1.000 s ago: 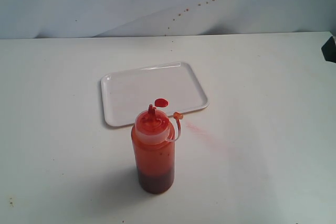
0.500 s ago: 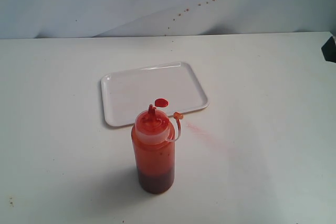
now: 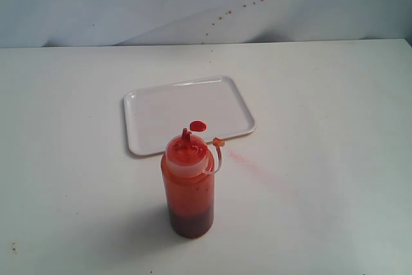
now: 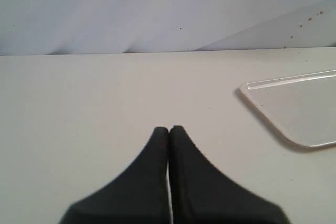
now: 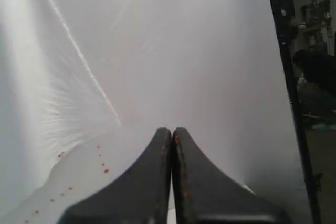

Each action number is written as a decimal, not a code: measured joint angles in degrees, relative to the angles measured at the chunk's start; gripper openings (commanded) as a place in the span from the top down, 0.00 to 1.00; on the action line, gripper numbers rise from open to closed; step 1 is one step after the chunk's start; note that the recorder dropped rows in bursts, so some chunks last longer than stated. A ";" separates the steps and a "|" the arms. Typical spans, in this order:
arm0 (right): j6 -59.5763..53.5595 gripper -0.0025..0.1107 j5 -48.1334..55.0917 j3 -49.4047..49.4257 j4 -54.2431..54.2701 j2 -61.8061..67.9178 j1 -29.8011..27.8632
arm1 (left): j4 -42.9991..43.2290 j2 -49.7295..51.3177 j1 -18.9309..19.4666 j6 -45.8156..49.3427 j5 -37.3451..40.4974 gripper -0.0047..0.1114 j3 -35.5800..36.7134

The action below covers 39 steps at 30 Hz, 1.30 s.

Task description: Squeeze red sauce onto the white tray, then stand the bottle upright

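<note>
Bottle (image 3: 188,188): upright on the counter (image 3: 335,94), nozzle up, just in front of the white tray (image 3: 154,111); in the exterior view it hides a short stretch of the tray's near rim.
Cap (image 3: 218,141): hangs on its tether beside the nozzle.
Red sauce (image 3: 197,125): one glossy blob on the tray, close to the near rim.
Pink smear (image 3: 254,165): faint streak on the counter, right of the bottle.
Backdrop (image 3: 129,4): white sheet with small red-brown specks (image 3: 244,6).
Left jaws: pressed together, empty, over bare counter; tray corner well apart.
Right jaws: pressed together, empty, facing the speckled sheet; a dark upright frame (image 5: 286,51) stands beside it.
</note>
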 measured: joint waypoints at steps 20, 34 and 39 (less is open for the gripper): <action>5.18 0.98 34.97 0.00 -34.29 -34.15 -29.50 | 0.00 0.00 0.00 0.00 0.00 0.96 0.00; 16.92 0.98 41.23 8.55 -52.84 -41.12 -29.50 | 0.00 0.00 0.00 0.00 0.00 0.96 0.00; 17.00 0.98 41.22 12.78 -48.31 -44.77 -29.50 | 0.00 0.00 0.00 0.00 0.00 0.96 0.00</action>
